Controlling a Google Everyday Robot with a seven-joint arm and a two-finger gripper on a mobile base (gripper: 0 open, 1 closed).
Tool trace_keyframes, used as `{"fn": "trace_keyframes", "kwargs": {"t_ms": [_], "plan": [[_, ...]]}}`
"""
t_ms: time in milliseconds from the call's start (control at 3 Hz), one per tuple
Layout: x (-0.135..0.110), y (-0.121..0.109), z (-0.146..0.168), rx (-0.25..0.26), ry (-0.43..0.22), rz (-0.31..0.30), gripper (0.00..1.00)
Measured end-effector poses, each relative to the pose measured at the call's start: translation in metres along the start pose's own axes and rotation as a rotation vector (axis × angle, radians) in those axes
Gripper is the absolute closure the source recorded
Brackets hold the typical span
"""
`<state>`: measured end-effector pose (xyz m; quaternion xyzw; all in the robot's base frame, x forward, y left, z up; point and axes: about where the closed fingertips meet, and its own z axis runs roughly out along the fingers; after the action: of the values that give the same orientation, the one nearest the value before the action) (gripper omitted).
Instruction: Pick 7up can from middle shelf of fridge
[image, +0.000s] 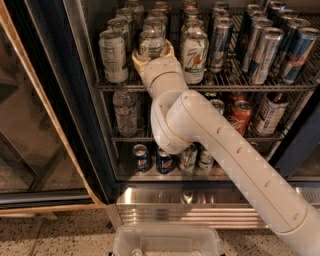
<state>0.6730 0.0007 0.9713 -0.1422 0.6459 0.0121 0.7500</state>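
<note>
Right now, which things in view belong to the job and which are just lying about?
Job: tool at the 7up can; wire shelf under it; fridge.
Lying about: slim blue cans; red cans; water bottle; dark blue cans on the bottom rack; clear bin on the floor.

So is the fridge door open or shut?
Open. The glass door is swung out to the left, and the arm reaches inside, with the tool among the cans on the wire shelf.
</note>
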Motion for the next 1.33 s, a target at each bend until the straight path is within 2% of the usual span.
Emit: {"fn": "trace_keyframes", "kwargs": {"t_ms": [333,667,1000,1333], "plan": [[0.0,0.0,0.0,0.0,0.0,0.0,1.0],[0.0,0.0,0.0,0.0,-0.001,-0.001,1.0],[-0.008,-0.003,-0.015,0.011,-0.008,-0.014,1.0],[-0.024,-0.009,-0.042,0.042,-0.032,-0.026,1.0]]}}
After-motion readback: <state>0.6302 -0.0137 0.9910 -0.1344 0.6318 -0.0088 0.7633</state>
